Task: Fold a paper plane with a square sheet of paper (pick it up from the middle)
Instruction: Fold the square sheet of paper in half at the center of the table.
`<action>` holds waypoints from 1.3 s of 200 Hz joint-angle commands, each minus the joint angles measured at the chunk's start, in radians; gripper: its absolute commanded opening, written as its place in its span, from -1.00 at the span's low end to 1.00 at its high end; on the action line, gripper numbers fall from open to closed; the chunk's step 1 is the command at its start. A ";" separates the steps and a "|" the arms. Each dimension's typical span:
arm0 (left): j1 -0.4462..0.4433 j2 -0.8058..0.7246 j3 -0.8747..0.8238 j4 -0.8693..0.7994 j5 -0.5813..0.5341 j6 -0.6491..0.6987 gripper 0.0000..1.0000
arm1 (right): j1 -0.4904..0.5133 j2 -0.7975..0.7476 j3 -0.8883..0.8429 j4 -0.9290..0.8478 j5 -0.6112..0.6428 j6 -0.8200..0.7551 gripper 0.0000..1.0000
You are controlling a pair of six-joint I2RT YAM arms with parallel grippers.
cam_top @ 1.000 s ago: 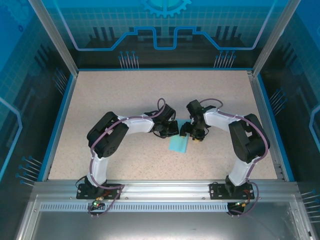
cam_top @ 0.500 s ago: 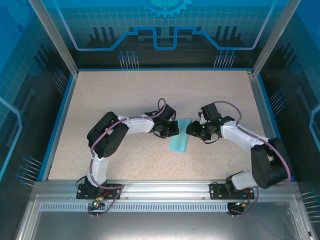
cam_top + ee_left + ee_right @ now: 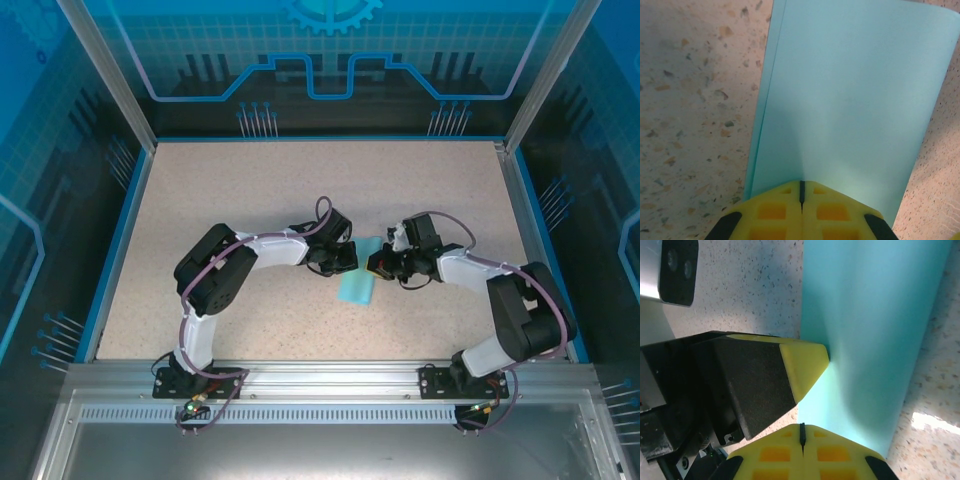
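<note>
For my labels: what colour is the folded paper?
The paper is plain light turquoise-blue; best in left wrist view.

No legible text or markings.

The left arm point(image 3: 265, 247) and right arm point(image 3: 470, 270) meet at the turquoise paper point(image 3: 356, 288).

Overhead view: bright, even light is falling from above on the speckled table point(image 3: 250, 190), and the arms are casting only short, soft shadows. The blue panels point(image 3: 330, 60) around it are glowing, and the metal rail point(image 3: 330, 375) in front is giving off a pale sheen. Left wrist view: the square sheet of paper point(image 3: 850, 100) is shining pale, while grey shadow is darkening the table's top left corner. Right wrist view: a white patch of light is glaring on the table at lower right.
</note>
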State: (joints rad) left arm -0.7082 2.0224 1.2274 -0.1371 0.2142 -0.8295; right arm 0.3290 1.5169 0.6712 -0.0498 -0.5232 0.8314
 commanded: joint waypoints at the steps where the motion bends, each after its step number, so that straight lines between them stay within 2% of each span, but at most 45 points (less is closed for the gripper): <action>1: -0.012 0.047 -0.013 -0.073 -0.035 0.019 -1.00 | -0.014 0.034 -0.016 0.031 -0.036 -0.011 -1.00; 41: -0.012 0.047 -0.019 -0.072 -0.036 0.019 -1.00 | -0.025 0.102 -0.044 0.065 -0.054 -0.039 -1.00; 68: -0.011 0.045 -0.020 -0.075 -0.036 0.020 -1.00 | -0.040 0.097 -0.082 0.041 0.002 -0.056 -1.00; 135: -0.013 0.051 -0.027 -0.075 -0.038 0.020 -1.00 | -0.051 0.161 -0.097 -0.004 0.003 -0.124 -1.00; 193: -0.012 0.052 -0.027 -0.078 -0.037 0.020 -1.00 | -0.043 -0.002 -0.106 0.059 -0.145 -0.080 -1.00; 237: -0.012 0.054 -0.014 -0.091 -0.038 0.026 -1.00 | -0.039 0.027 -0.125 0.017 -0.118 -0.124 -1.00; 260: -0.012 0.058 -0.004 -0.104 -0.043 0.035 -1.00 | -0.043 0.091 -0.130 0.031 -0.166 -0.163 -1.00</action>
State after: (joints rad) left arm -0.7101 2.0235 1.2282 -0.1371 0.2138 -0.8284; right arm 0.2832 1.5513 0.5575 0.0010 -0.6380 0.7200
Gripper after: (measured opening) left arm 0.050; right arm 0.043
